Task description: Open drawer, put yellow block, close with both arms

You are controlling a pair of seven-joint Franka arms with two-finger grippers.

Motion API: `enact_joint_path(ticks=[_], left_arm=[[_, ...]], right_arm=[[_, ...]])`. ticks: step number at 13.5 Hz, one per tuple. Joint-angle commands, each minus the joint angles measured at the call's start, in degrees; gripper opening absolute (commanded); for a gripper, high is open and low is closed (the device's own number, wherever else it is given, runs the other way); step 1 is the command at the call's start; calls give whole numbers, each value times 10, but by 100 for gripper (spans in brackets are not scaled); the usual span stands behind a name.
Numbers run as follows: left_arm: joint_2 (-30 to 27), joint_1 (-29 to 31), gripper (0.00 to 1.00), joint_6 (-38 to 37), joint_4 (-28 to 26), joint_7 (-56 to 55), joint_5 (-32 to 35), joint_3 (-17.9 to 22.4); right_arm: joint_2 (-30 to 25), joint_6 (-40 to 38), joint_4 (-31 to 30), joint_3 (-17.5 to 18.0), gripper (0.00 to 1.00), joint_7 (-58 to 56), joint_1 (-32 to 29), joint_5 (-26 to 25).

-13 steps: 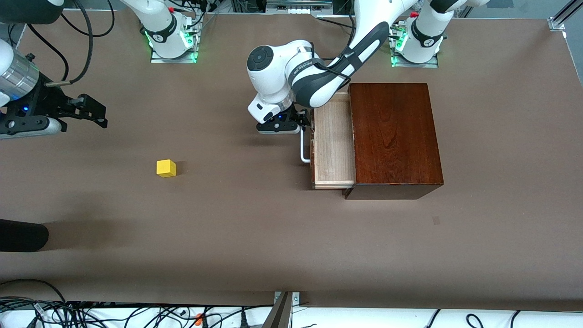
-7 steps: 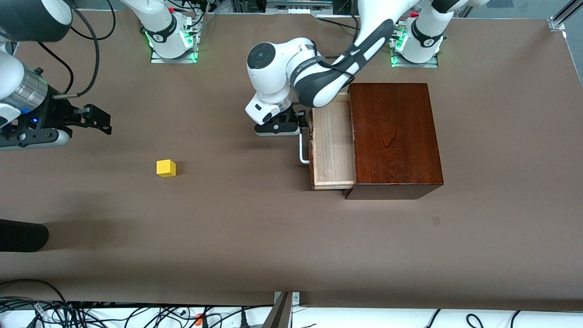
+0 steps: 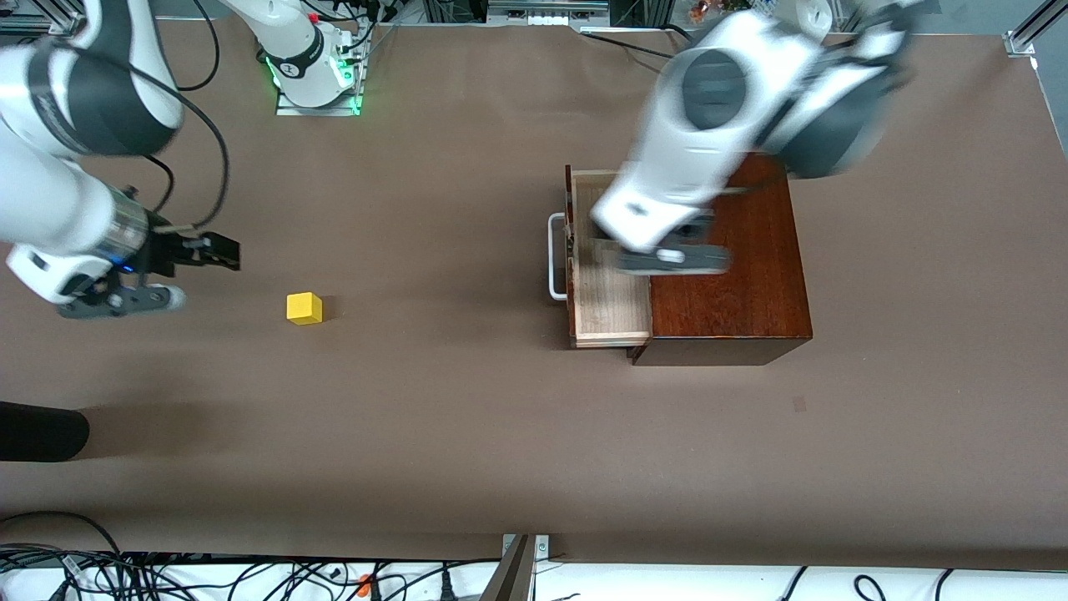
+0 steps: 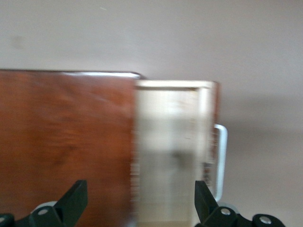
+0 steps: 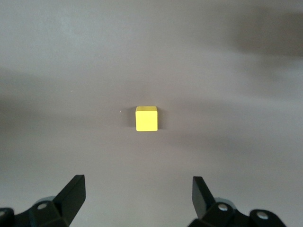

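yellow block centred in right wrist view

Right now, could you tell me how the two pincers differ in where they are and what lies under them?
The left pincer hangs over the open drawer and the dark wooden box; the right pincer hangs over bare table close to the yellow block, toward the right arm's end. Both are open and hold nothing.
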Motion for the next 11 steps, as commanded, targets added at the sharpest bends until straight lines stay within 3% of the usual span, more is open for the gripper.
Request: enact_joint_path(ticks=[1,5,11], left_arm=[[-48,91,100,-34,-24,82,-21,-8],[-71,174,100,-44,-24,146,-20,-7],[-85,246,100,-49,-26,231,-22,-6]], right_arm=[[18,54,-33,0,100,-4,8,6],[26,211,-147,1,100,-3,9,9],[56,285,-197,1,100,-2,9,9]])
